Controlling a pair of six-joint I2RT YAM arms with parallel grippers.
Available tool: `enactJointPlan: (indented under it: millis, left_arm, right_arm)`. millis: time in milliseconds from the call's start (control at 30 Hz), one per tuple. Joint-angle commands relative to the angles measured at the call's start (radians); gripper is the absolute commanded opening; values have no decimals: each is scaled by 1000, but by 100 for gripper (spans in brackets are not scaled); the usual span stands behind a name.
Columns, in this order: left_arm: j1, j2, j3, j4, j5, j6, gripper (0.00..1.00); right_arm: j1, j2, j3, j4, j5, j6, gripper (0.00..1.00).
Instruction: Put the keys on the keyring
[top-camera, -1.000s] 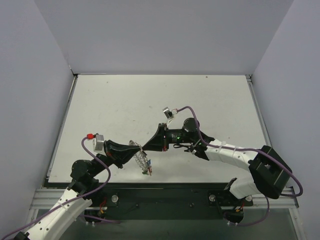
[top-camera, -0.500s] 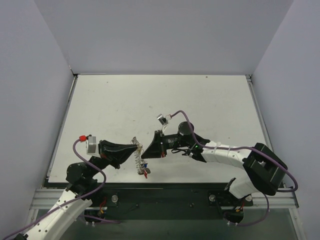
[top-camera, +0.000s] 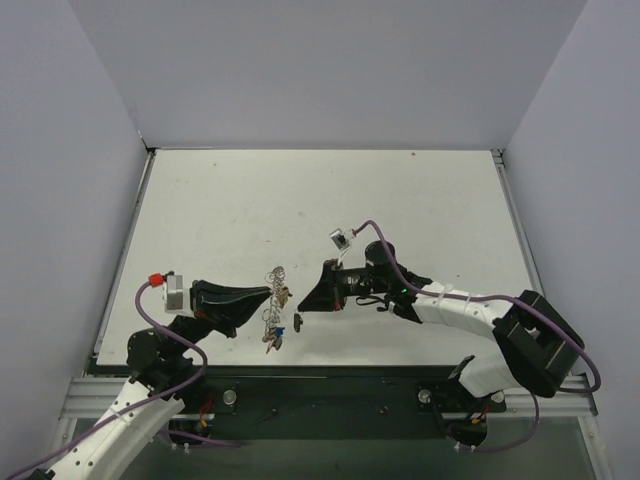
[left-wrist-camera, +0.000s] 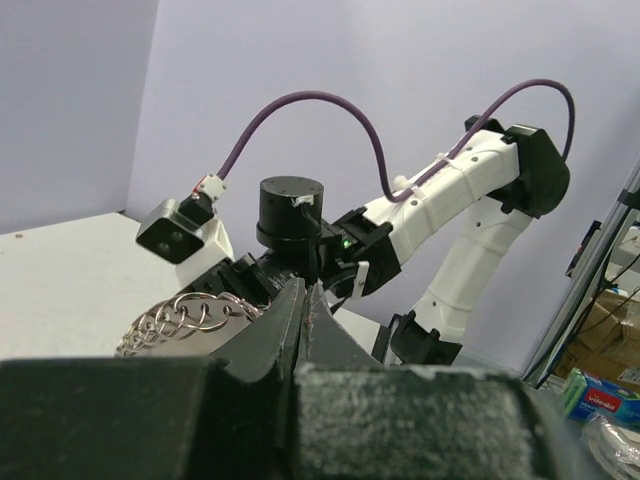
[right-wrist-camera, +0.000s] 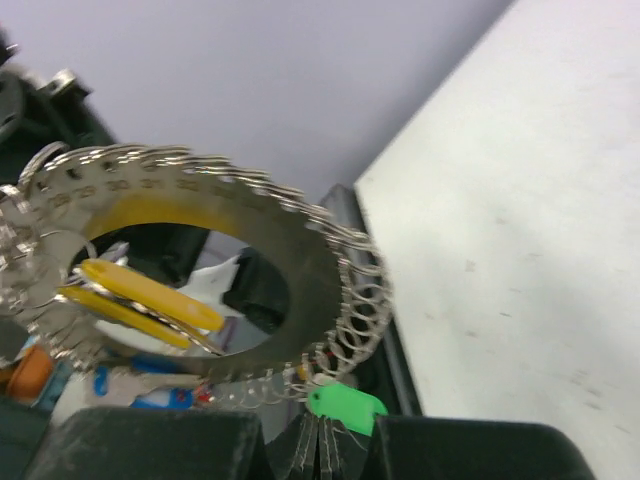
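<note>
1. Silvery ribbed metal keyring (top-camera: 273, 310) is up off the white table (top-camera: 400, 200), pinched by the closed left gripper (top-camera: 269, 292).
2. Right gripper (right-wrist-camera: 320, 438) is clamped on the small green-headed key (right-wrist-camera: 345, 405) at the ring's rim.
3. Yellow-headed key (right-wrist-camera: 140, 295) lies across the ring's opening.

The large silvery metal keyring (right-wrist-camera: 312, 262) showed a ribbed, coil-like rim and a band stamped with small numbers. The small metal keys (right-wrist-camera: 150, 297) wore yellow and green plastic heads. The flat surface (right-wrist-camera: 520, 200) was plain white.

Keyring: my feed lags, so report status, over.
Left fingers shut on large silvery coil-rimmed keyring. Right fingers shut on green-headed metal key, beside ring. Nothing between.
</note>
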Motion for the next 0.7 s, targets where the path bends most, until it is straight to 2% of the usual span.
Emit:
enactJointPlan:
  millis: [0,33,100,300,400,433,500,533,667]
  left_arm:
    - [1,-9,48,-76,-25,37,0]
    - [0,-4,48,-97,-25,60,0]
    - [1,15,43,-153,-27,76,0]
    - [0,90,43,-251,-30,135,0]
    - [1,129,69,-326,-33,171,0]
    - [0,140,80,-348,-36,181,0]
    - [0,166,105,-417,-38,210,0]
    - [1,172,131,-436,-39,217,0]
    - [1,195,192,-495,-27,224,0]
  right_arm:
    - [-54,-105,29,-344,210,-244,0]
    - [-55,-108,60,-412,251,-328,0]
    - [-66,-88,92,-549,314,-384,0]
    - [-124,-10,118,-596,430,-435,0]
    - [-127,27,177,-662,472,-486,24]
    - [-127,25,184,-667,478,-490,44]
    - [-127,-11,197,-670,486,-507,65]
    - [-129,-28,198,-667,486,-512,88]
    - [-130,-126,200,-605,351,-547,88]
